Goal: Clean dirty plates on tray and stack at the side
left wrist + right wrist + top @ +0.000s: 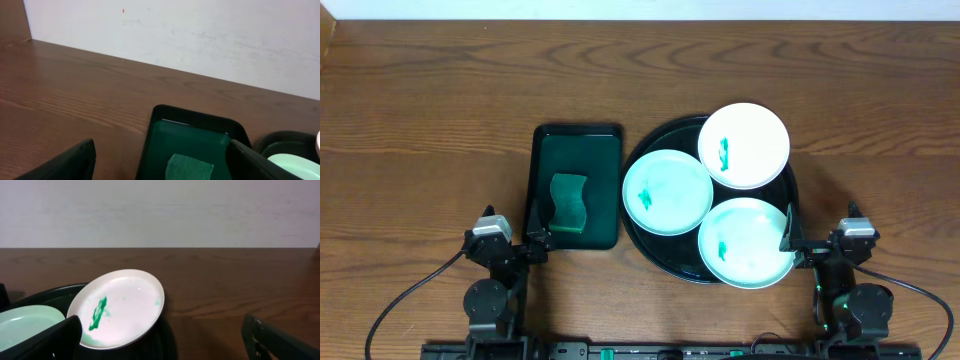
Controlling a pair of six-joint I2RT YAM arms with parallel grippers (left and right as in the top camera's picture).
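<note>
Plain dark brown wood-grain table (440, 90) here. Sitting straight on it are a big round black tray (665, 255) and a smaller dark green rectangular tray (575, 150), just beside it on the left, almost touching.

Desk (420, 100), wood. Black round tray (655, 252) bearing white plate (750, 140), left mint plate (670, 190), near mint plate (750, 245), all green-smeared. Beside it, green rectangular tray (578, 155) holding sponge (568, 203). My left jaws and right jaws: both spread wide.

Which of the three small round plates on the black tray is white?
The small round white plate at the far side of the large round glossy black tray; the left plate and near plate are pale mint green.
</note>
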